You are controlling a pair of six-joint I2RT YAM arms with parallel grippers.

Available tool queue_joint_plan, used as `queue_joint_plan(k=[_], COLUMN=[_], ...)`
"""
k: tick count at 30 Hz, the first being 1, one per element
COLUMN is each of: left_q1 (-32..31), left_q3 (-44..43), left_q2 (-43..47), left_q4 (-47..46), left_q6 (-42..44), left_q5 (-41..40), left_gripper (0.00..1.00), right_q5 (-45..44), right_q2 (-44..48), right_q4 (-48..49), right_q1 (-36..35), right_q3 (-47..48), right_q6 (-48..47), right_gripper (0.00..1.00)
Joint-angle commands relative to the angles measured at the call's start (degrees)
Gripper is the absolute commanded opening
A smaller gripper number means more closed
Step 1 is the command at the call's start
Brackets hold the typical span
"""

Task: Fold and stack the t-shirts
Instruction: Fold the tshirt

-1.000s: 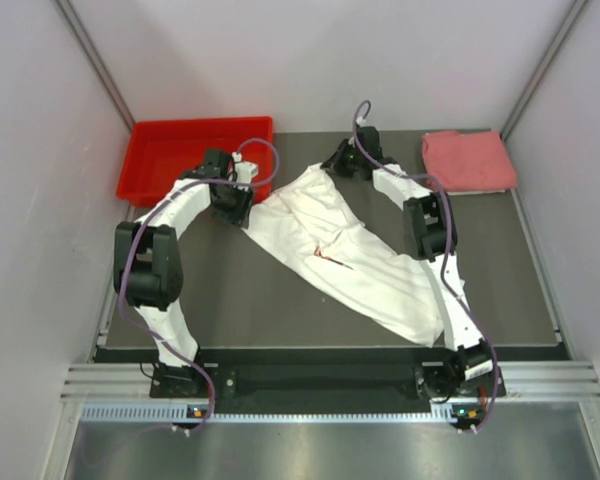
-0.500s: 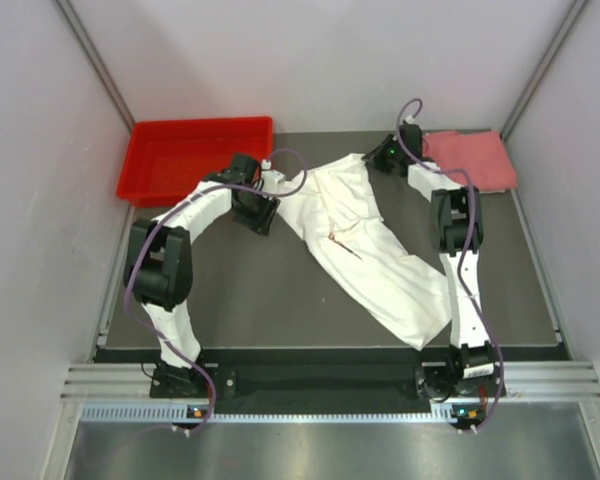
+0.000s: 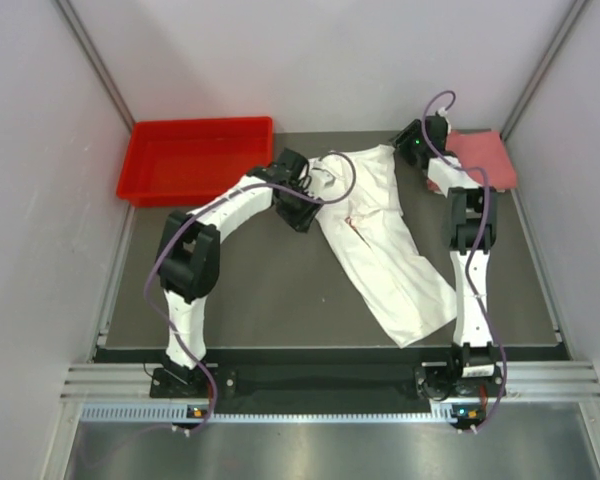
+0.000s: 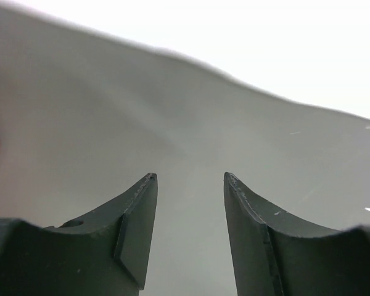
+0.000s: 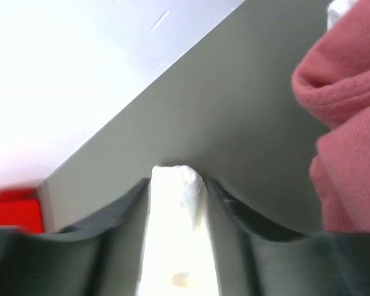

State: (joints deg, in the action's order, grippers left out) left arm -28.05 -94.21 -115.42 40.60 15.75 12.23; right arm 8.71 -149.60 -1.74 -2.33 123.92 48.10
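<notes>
White t-shirt (image 3: 388,250) dragged toward pink t-shirt (image 3: 494,160), right jaws letting it go, left jaws apart, empty

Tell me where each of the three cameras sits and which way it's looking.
Top external: above and behind the bases, looking down at the table, white t-shirt, pink t-shirt and red bin; left arm and right arm show whole.
Left wrist: on the left arm, looking steeply down at bare table and the white t-shirt's edge; the left gripper shows parted fingers, nothing between.
Right wrist: on the right arm, facing along the table; the right gripper flanks white cloth.
Shared: top and right wrist both show both t-shirts.
</notes>
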Motion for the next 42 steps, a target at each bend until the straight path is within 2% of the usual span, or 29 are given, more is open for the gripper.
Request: queue_joint_plan(k=[1,4,9,14,18,21,28,34,39,42], left_q1=[-3.7,-8.7,-20.1,-29.9,-36.0,-40.7,-42.9,-46.5,-47.6,-47.7], left_q3=[-3.3,-1.5,6.2,12.4,15.1,15.5,15.3,15.1,14.4,15.1], left_q2=[-0.4,1.5,7.2,9.2,7.5,5.2,2.3,-0.6,-3.2,-3.4], left_q4=[1.9,1.4,-7.6,-13.9,-19.3,-21.1,-25.7,-24.6,-26.3,-28.5], left_q6=[3.1,7.4,11.8,15.3,18.4,20.2,20.1,23.8,22.7,21.8], left_q5=[4.0,7.8,10.4,12.7,10.8,8.2,6.1,5.3,4.9,2.8], left_gripper=[0.52,0.52,0.53,0.53,0.53,0.53,0.54,0.55,0.55,0.48], right_q5=[1.3,2.8,2.7,-1.0,-3.1,-2.6,-0.8,-1.8,-1.9,-1.9], right_q2=[6.1,15.0,33.9,50.3,62.8,68.7,73.2,75.2,75.7,76.1], right_q4=[-2.9,-6.4,-14.7,-22.6,-27.7,-29.8,-33.1,-36.7,-37.8,-38.0], right_q1=[0.0,0.0,1.8,8.2,14.4,17.8,19.7,20.8,21.0,20.9], right_q3=[1.8,-7.6,-23.6,-44.1,-59.6,-65.2,-74.8,-76.2,-77.3,-78.0], right_q6=[-3.9,-10.3,-19.3,-26.6,-28.9,-29.8,-30.6,-31.3,-31.7,-32.0], right_gripper=[0.55,0.63,0.67,0.68,0.68,0.69,0.7,0.7,0.7,0.7])
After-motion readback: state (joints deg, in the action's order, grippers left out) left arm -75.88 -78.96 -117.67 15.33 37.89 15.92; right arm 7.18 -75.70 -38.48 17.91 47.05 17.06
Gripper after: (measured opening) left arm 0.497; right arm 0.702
